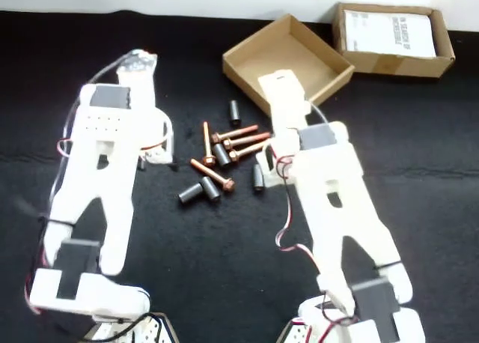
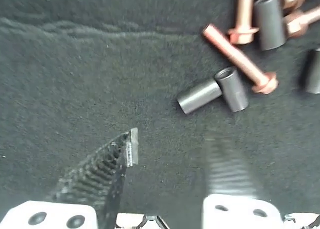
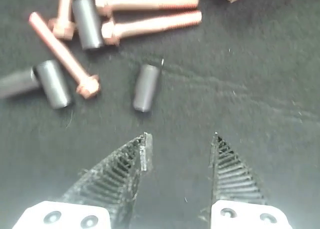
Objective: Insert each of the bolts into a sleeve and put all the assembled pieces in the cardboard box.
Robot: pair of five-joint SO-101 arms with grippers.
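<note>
A black cloth covers the counter [image 1: 419, 208], with a pale wall beyond its far edge. The bolts [image 1: 236, 132] and sleeves [image 1: 221, 154] lie loose in a heap at the counter's middle, between the two arms, none yet joined. That spot seems chosen so either arm can get at them. The cardboard box [image 1: 299, 47] sits open toward the far edge, just behind the heap, and looks empty where its floor shows. A second box [image 1: 397, 64] holding a printed sheet stands in the far right corner.

The left gripper [image 2: 175, 144] hangs low over bare cloth on the heap's left side, jaws spread and holding nothing. A pair of touching sleeves [image 2: 200, 96] lies nearest it. The right gripper [image 3: 180, 139] is likewise spread and empty. A lone sleeve [image 3: 146, 87] lies just ahead of it, apart from the rest, and is probably the easiest first pick.

Bare cloth runs wide toward the near, left and right edges, leaving room to swing. The tight place is the heap itself, where bolts lie against sleeves.
</note>
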